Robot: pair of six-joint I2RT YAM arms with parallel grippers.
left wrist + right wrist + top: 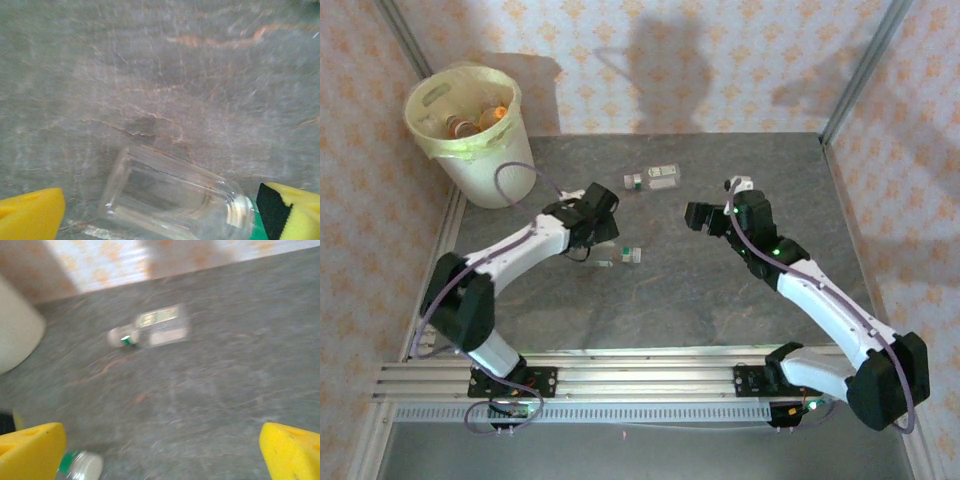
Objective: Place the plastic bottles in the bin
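Two plastic bottles lie on the dark table. One clear bottle [623, 256] with a green band lies just below my left gripper [603, 240]. In the left wrist view this bottle [170, 197] lies on its side between the yellow fingers [31, 217], a gap on each side, and my left gripper [160, 220] is open. The other bottle [653, 179], green-labelled with a pale cap, lies further back; it appears ahead in the right wrist view [156, 327]. My right gripper [697, 215] [160, 455] hangs open over bare table. The cream bin [470, 135] at the far left holds several bottles.
The bin's wall [15, 335] appears at the left of the right wrist view, and the near bottle's cap [82, 466] by the left finger. Patterned walls and metal posts close in the table at the back and sides. A rail runs along the near edge [640, 380].
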